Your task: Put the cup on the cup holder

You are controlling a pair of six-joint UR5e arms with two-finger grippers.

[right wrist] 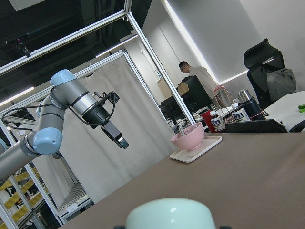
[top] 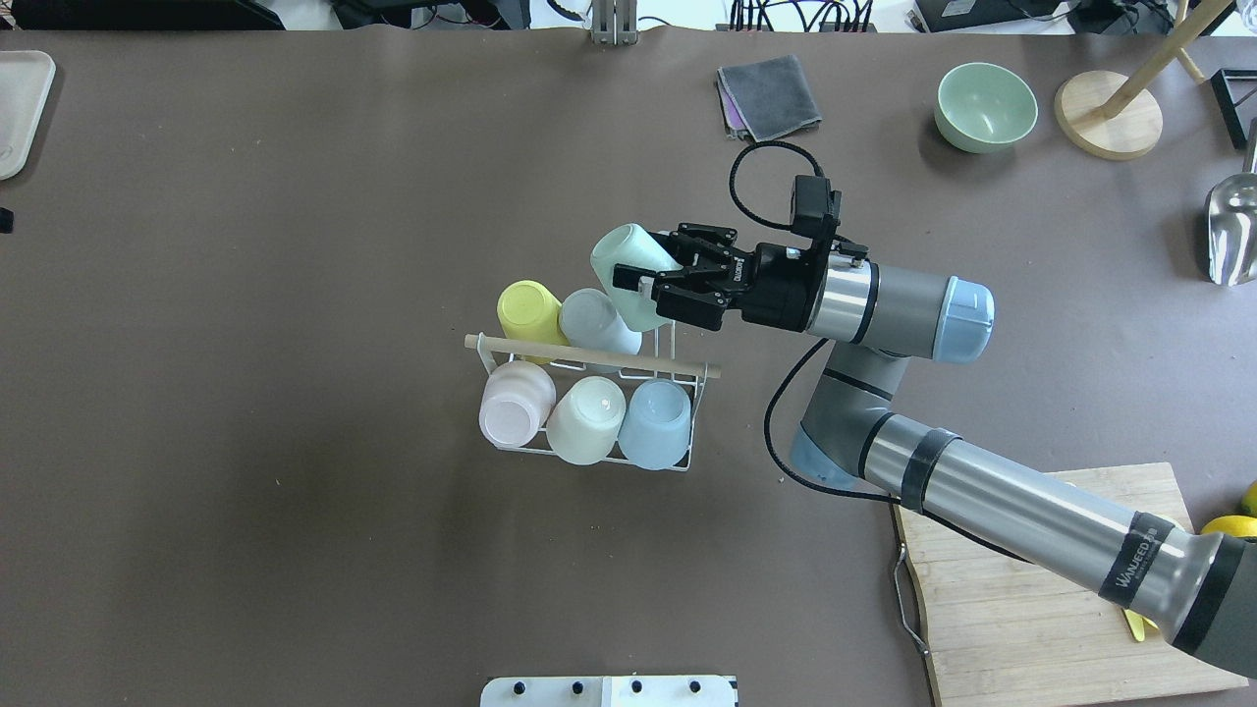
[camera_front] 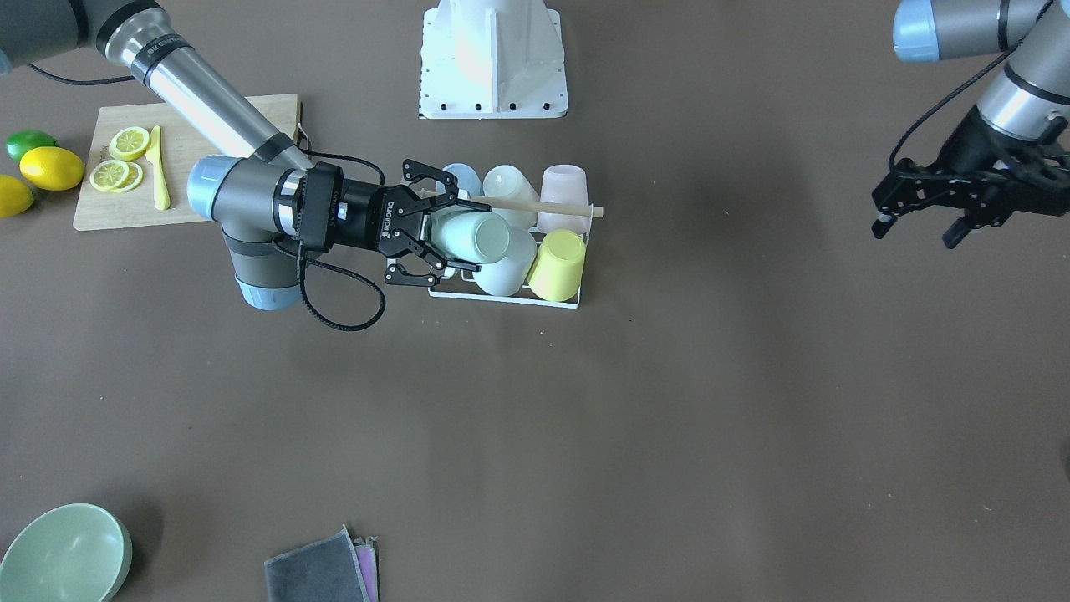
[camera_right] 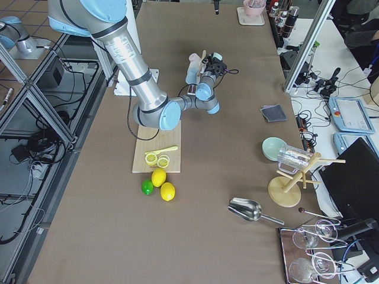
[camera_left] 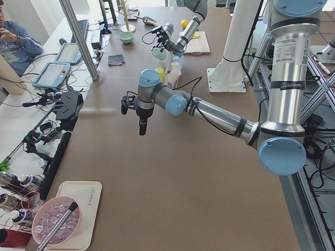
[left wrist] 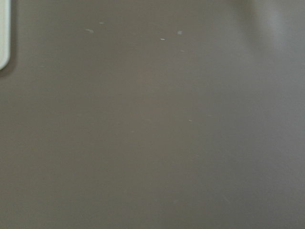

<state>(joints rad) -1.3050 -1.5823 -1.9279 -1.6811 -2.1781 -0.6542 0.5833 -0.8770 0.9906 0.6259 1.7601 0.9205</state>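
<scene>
The cup holder is a white wire rack with a wooden rod [top: 589, 356] across its top, and it also shows in the front view [camera_front: 568, 209]. Several upturned cups sit on its prongs: yellow [top: 528, 306], grey-white [top: 594, 319], pink [top: 516, 403], white [top: 587, 420] and blue [top: 656, 424]. My right gripper [top: 643, 285] is shut on a mint green cup [top: 628, 265], held tilted on its side over the rack's free corner beside the grey-white cup [camera_front: 510, 272]. The cup's base shows in the right wrist view [right wrist: 169, 214]. My left gripper [camera_front: 918, 227] hangs open and empty, far from the rack.
A wooden cutting board [camera_front: 192, 125] with lemon slices and a yellow knife lies behind my right arm. Lemons and a lime [camera_front: 50, 167] lie beside it. A green bowl [camera_front: 63, 560], a grey cloth [camera_front: 322, 573], the robot base [camera_front: 493, 58] and a white tray [top: 20, 108] are also on the table.
</scene>
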